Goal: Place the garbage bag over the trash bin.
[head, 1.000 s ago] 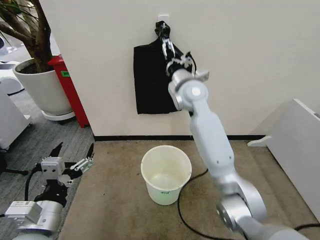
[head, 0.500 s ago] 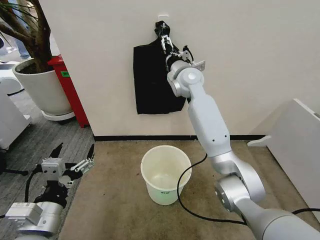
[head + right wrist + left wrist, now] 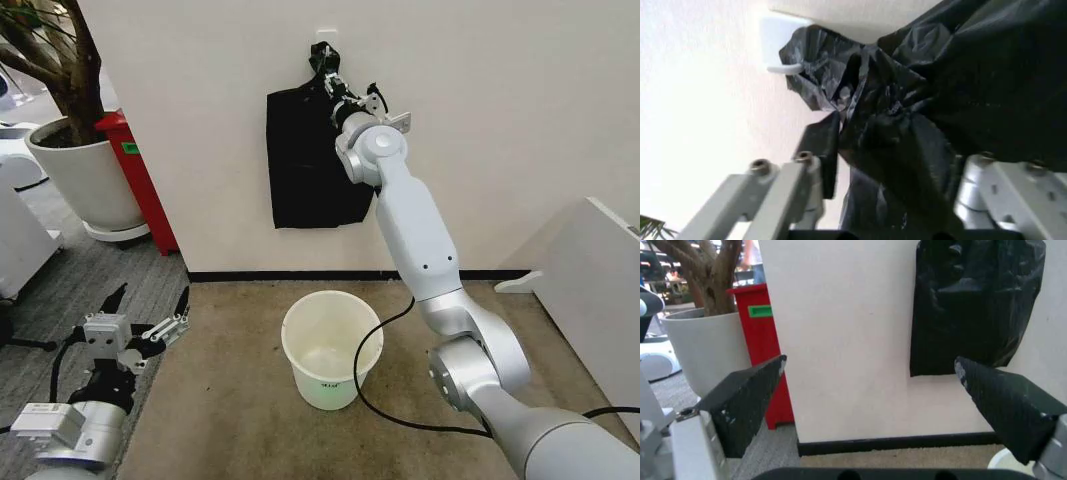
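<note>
**Right gripper up at the hanging bag's neck**

From the head camera: the right arm is stretched high against the wall, its right gripper (image 3: 334,84) at the gathered neck of the garbage bag (image 3: 300,165), just under the white wall hook (image 3: 327,36). The black bag hangs flat against the wall, knotted top at the hook, body spreading out below. On the brown carpet (image 3: 230,420) well below it stands the trash bin (image 3: 332,350), cream-white, upright, mouth open, a dark cable (image 3: 375,395) curling past its right side. Low on the left, the left gripper (image 3: 148,318) hovers above the floor, well apart from both bag and bin. Further left sit a red cabinet (image 3: 140,180) and a white plant pot (image 3: 85,180).

Left wrist camera: the left gripper's two dark fingers (image 3: 747,402) stand wide apart with nothing between them. Beyond them, the black bag hangs on the wall, the red cabinet and plant pot off to the side.

Right wrist camera: close in now! Crinkly black plastic runs between the right gripper's fingers (image 3: 823,150), one finger on each side of the bunched neck. They bracket the plastic, but whether they are pressing on it I cannot tell. The hook shows just beyond the knot.
</note>
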### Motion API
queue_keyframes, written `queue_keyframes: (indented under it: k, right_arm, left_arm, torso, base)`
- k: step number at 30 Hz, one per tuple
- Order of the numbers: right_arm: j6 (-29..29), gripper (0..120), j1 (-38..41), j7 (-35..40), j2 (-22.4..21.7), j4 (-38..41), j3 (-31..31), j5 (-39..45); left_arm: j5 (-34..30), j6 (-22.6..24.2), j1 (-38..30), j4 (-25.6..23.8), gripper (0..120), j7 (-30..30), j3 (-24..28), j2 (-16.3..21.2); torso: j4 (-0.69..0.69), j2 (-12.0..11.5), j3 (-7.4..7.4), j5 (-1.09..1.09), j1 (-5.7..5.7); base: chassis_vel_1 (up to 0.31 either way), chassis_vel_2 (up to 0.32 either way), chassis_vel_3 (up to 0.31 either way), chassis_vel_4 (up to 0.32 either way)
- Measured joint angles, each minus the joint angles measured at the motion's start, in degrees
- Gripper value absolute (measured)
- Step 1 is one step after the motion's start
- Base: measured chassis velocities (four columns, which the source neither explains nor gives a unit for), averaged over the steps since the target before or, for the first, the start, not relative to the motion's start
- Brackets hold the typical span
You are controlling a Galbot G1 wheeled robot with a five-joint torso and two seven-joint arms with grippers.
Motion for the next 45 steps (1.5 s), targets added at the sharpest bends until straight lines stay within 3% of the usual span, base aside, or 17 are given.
queue_keyframes:
  k: [5,8,10,18,24,35,45]
  right_arm:
    - [0.3,19,0.0,0.7,-0.1,0.2,0.1,0.2]
    - [0.4,3,-0.1,2.9,-0.1,1.2,0.1,1.0]
    - [0.4,1,-0.1,3.6,-0.1,1.4,0.0,1.2]
    - [2.6,0,-1.6,9.2,-0.2,5.2,-1.0,3.0]
    - [4.9,0,-8.0,13.7,-3.8,13.8,-4.5,4.9]
    - [5.4,0,-18.4,15.9,-7.8,21.6,-6.4,5.8]
    - [5.8,0,-26.4,17.0,-8.6,26.8,-7.8,4.5]
  left_arm:
    - [0.0,-0.1,-0.2,0.0,100,0.0,0.1,0.0]
    - [0.0,-0.4,-0.4,0.0,100,-0.1,0.1,0.0]
    - [0.0,-0.6,-0.4,0.0,100,-0.1,0.1,0.0]
    - [0.1,-0.9,-0.6,0.0,100,-0.1,0.3,-0.4]
    - [0.3,-1.0,-0.9,0.0,100,0.1,0.6,-0.8]
    - [0.7,-1.1,-1.0,0.0,100,0.5,0.8,-1.0]
    - [0.8,-1.3,-1.2,0.0,100,0.5,0.5,-1.0]
  torso:
    - [-0.01,0.0,0.0,0.01,0.0]
    - [0.0,0.0,0.0,0.0,0.0]
    - [0.0,0.0,0.0,0.0,0.0]
    - [0.0,0.0,0.0,0.0,0.0]
    - [-0.01,0.0,0.0,0.01,0.0]
    - [0.0,0.0,0.0,0.01,0.0]
    - [-0.01,0.0,-0.01,0.0,0.0]
  base:
    - [0.0,0.0,0.0,0.0]
    - [0.0,0.0,0.0,0.0]
    - [0.0,0.0,0.0,0.0]
    - [0.0,0.0,0.0,0.0]
    - [0.0,0.0,0.0,0.0]
    - [0.0,0.0,0.0,0.0]
    - [0.0,0.0,0.0,0.0]
